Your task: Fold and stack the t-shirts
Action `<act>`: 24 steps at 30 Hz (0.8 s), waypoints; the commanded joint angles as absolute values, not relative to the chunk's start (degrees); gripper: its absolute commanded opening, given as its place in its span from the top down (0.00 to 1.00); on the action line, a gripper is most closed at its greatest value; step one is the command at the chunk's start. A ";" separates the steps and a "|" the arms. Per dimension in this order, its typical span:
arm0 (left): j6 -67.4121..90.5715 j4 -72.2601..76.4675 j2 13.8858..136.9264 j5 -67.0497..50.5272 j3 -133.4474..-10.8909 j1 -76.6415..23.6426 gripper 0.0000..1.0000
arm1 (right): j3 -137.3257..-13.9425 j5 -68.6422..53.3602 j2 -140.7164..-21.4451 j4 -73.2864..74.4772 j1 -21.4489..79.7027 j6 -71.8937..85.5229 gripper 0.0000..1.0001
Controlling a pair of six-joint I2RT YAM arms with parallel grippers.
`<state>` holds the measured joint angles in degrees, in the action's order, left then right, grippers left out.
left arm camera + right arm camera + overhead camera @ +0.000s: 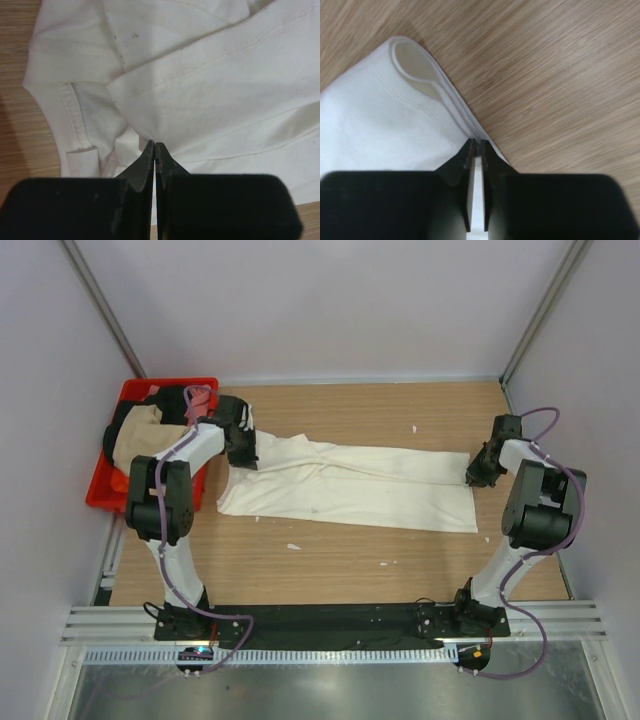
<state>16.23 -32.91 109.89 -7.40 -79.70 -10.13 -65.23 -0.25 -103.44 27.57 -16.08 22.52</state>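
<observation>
Cream t-shirt (350, 490) lies stretched across the table (330, 560), left to right. Right gripper (476, 145), jaws narrow, pinches its hem corner near the right edge. Left gripper (155, 146), jaws pressed together, nips cloth by the collar. Other shirts (145, 428) fill the red crate (100, 490), far-left corner. Judged: a fold is in hand; next, both grippers must let go of it.

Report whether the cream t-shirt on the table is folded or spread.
Partly folded: cream t-shirt lies as a long band, its layers overlapping in both wrist views.
</observation>
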 commanded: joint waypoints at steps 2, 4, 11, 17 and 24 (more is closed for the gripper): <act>15.47 -33.66 110.04 -4.93 -81.74 -10.20 1.00 | -65.48 3.69 -103.89 25.58 -15.73 22.50 0.96; 15.56 -33.84 109.69 -4.40 -81.65 -10.28 1.00 | -65.48 5.09 -103.71 25.40 -15.73 22.15 0.99; 17.48 -32.70 105.30 -4.13 -81.56 -10.37 1.00 | -64.86 6.42 -101.43 22.85 -15.73 22.06 0.99; 19.33 -31.55 102.75 -4.66 -81.30 -10.28 1.00 | -64.51 5.98 -99.67 21.62 -15.73 21.97 0.99; 20.65 -32.25 102.48 -4.13 -81.30 -10.28 1.00 | -64.51 6.24 -98.44 21.45 -15.73 21.71 0.99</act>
<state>19.73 -32.42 104.40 -5.56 -79.81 -10.44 -64.49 3.88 -101.89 23.62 -15.70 22.61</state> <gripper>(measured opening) 0.003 0.026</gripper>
